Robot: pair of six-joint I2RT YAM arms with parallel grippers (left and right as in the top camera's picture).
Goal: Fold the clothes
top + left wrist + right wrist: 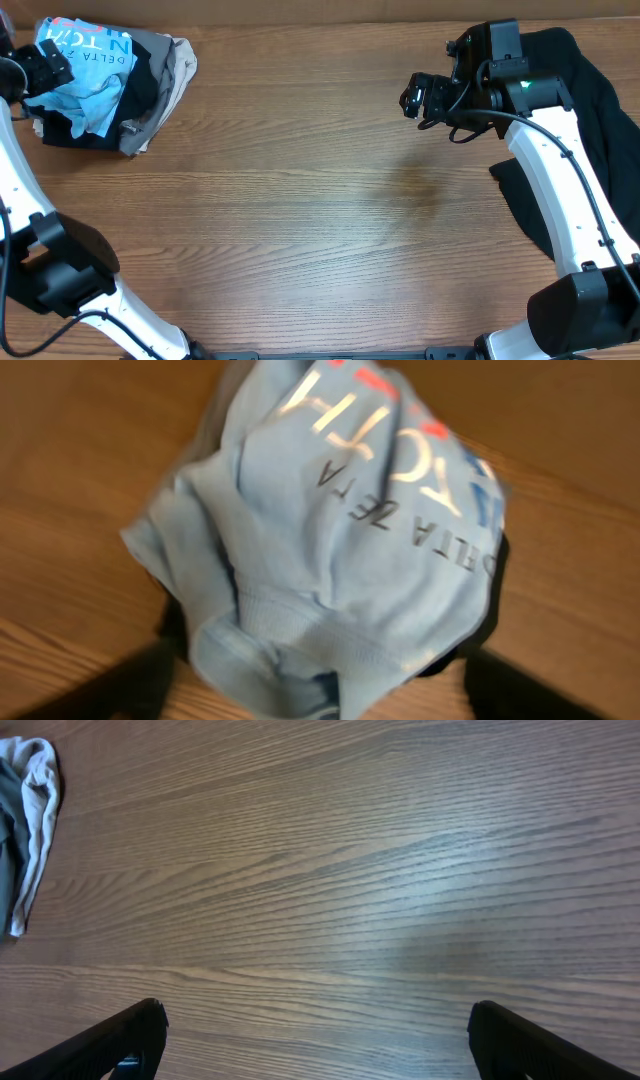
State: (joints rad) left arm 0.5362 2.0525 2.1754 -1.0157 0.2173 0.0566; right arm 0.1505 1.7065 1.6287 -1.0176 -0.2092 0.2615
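The sky-blue T-shirt [95,75] with white lettering and a red-orange mark lies crumpled on top of a pile at the table's far left. It fills the blurred left wrist view [340,550]. My left gripper [45,68] is at the shirt's left edge. Its dark fingers stand wide apart with the blue cloth well below them [320,685]. My right gripper [412,97] hangs open and empty over bare wood at the far right, and only table shows between its fingers [315,1030].
Black, grey and beige garments [160,80] lie under and beside the blue shirt; their edge shows in the right wrist view [25,820]. A large black T-shirt [590,90] lies along the table's right side, under the right arm.
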